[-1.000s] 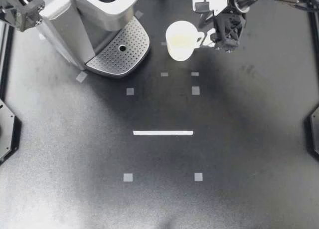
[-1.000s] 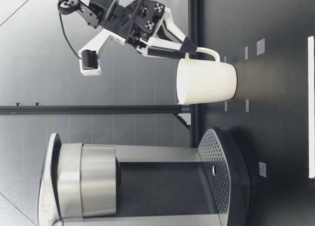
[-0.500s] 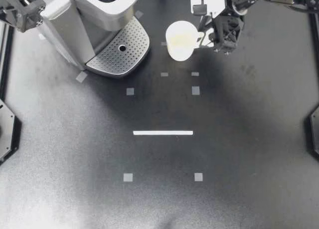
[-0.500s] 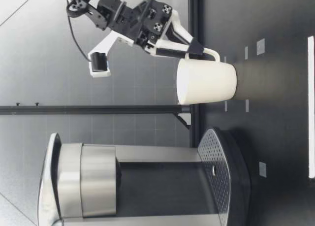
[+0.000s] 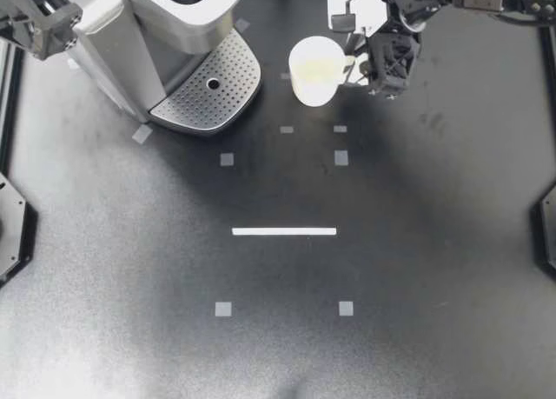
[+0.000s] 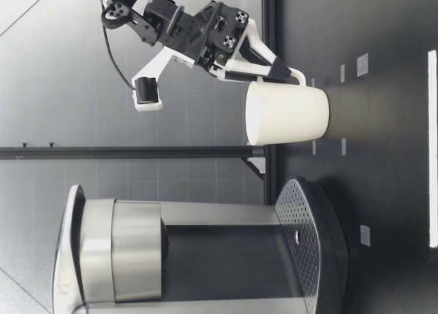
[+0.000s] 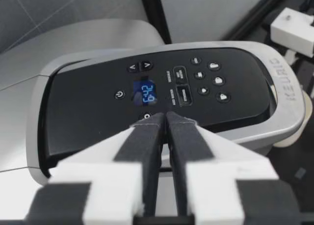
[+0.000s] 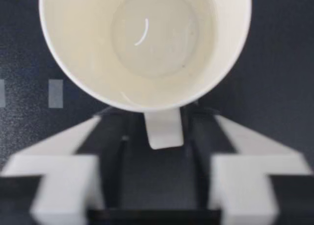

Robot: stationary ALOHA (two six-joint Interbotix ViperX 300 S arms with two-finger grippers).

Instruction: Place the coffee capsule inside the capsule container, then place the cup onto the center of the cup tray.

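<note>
The white cup (image 5: pixel 314 69) stands upright on the table at the back, its handle (image 5: pixel 349 67) pointing toward my right arm. My right gripper (image 5: pixel 358 69) straddles that handle from above. In the right wrist view the handle (image 8: pixel 163 129) sits between the fingers (image 8: pixel 110 151), with a narrow gap on each side, so the gripper (image 8: pixel 154 151) is open. From table height the right gripper (image 6: pixel 282 70) sits at the handle near the cup's (image 6: pixel 287 113) rim. My left gripper (image 7: pixel 166 123) is shut and empty over the coffee machine's closed lid (image 7: pixel 162 87). No capsule is visible.
The coffee machine (image 5: pixel 148 25) fills the back left corner, with its perforated cup tray (image 5: pixel 228 93) beside the cup. My left arm (image 5: pixel 39 21) hangs by the machine. A white tape line (image 5: pixel 284 231) and small tape squares mark the table.
The right gripper's fingers have narrowed around the cup handle, and the arm has leaned slightly closer to the cup. The cup and the left arm have stayed in place.
</note>
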